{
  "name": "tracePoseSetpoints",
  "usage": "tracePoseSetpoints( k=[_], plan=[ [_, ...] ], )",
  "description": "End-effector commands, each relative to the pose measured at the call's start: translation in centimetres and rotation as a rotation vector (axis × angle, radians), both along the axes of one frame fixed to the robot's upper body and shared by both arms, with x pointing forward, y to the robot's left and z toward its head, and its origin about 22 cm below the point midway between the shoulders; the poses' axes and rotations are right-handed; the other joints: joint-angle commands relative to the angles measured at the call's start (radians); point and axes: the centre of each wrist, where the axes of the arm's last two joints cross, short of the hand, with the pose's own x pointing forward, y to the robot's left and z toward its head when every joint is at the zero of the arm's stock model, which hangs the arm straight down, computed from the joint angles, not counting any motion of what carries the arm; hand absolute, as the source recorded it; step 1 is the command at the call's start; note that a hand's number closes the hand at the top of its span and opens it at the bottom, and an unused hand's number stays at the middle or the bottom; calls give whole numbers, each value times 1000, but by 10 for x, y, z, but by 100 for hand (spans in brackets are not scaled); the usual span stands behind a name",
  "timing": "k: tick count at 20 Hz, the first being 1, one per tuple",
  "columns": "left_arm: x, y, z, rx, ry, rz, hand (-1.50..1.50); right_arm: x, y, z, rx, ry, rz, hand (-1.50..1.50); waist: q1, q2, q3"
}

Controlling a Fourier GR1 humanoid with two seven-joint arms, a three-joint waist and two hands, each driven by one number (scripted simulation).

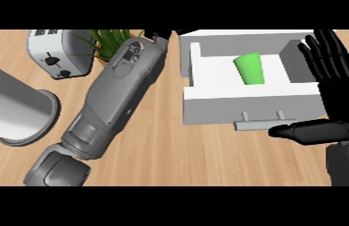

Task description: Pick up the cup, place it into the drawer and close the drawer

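A green cup (pixel 250 68) lies tilted inside the open white drawer (pixel 252 105), near its middle. The drawer's grey handle (pixel 259 123) faces me. My right hand (pixel 326 68) is open beside the drawer's right wall, fingers straight and pointing up; its thumb (pixel 307 130) stretches left in front of the drawer front, just right of the handle. My left forearm (pixel 116 96) runs diagonally up the counter. Only a black bit of my left hand (pixel 161 36) shows at the top edge, left of the drawer's back corner, holding nothing that I can see.
A silver toaster (pixel 58 52) stands at the back left with a green plant (pixel 109 39) beside it. A large grey metal pot (pixel 21 110) sits at the left edge. Bare wooden counter (pixel 170 146) lies in front of the drawer.
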Motion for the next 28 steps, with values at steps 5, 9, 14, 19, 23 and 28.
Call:
tracePoseSetpoints(
  k=[5,9,14,19,23,28],
  plan=[
    [7,-22,-4,163,126,99,150,17,17,13,-5,-29,38,-150,-54,18,1],
    [8,-9,-39,245,214,22,150,13,10,9,-7,-46,61,-150,-83,28,1],
    [5,-6,-54,319,262,-15,150,17,16,16,-18,-50,114,-150,-133,41,2],
    [3,-10,-54,302,251,-16,-150,25,35,30,6,-80,172,-150,-167,48,1],
    [-1,-5,-65,154,247,-28,-150,27,48,20,29,-43,342,-150,-174,48,0],
    [-1,-10,-50,-5,165,-101,-150,23,71,21,-5,-35,598,150,-166,47,-1]
  ],
)
